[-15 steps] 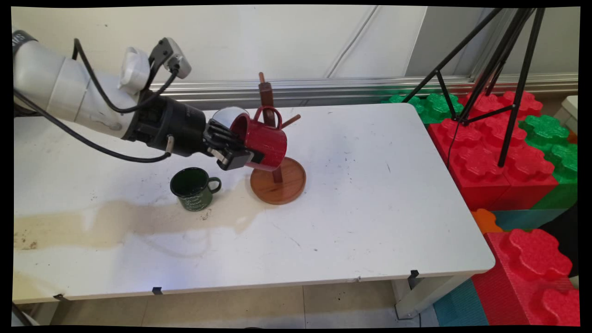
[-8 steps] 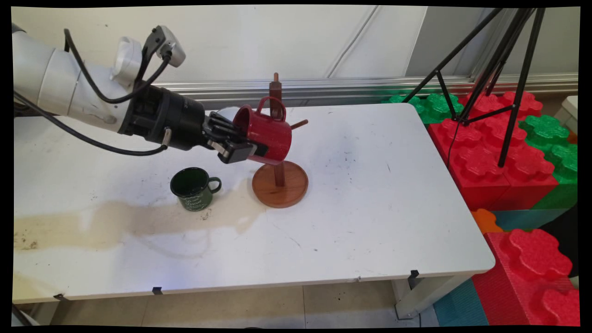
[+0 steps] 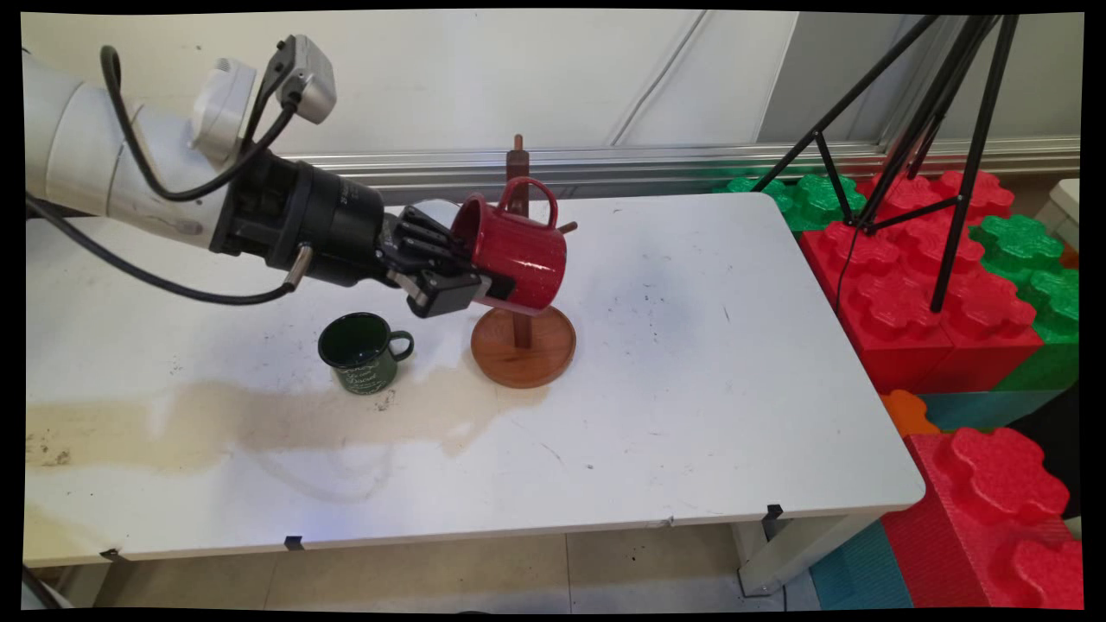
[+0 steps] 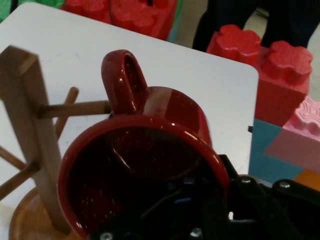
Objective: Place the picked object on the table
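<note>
My gripper (image 3: pixel 471 281) is shut on the rim of a red mug (image 3: pixel 518 252), which lies on its side in the air with its handle up. The mug hangs just in front of a wooden mug tree (image 3: pixel 521 339) with a round base and side pegs. In the hand view the red mug (image 4: pixel 150 150) fills the middle, its handle close to one peg of the mug tree (image 4: pixel 30 130) at the left. A dark green mug (image 3: pixel 363 352) stands upright on the table, left of the tree's base and below my hand.
A brownish shadow (image 3: pixel 216 415) runs across the white table (image 3: pixel 691 389) at the left. A black tripod (image 3: pixel 933 130) and big red and green blocks (image 3: pixel 950 285) stand off the table's right side.
The red mug has moved right and slightly up in my grip. The mug tree, tilted a second ago, now stands upright and its base has shifted slightly right.
</note>
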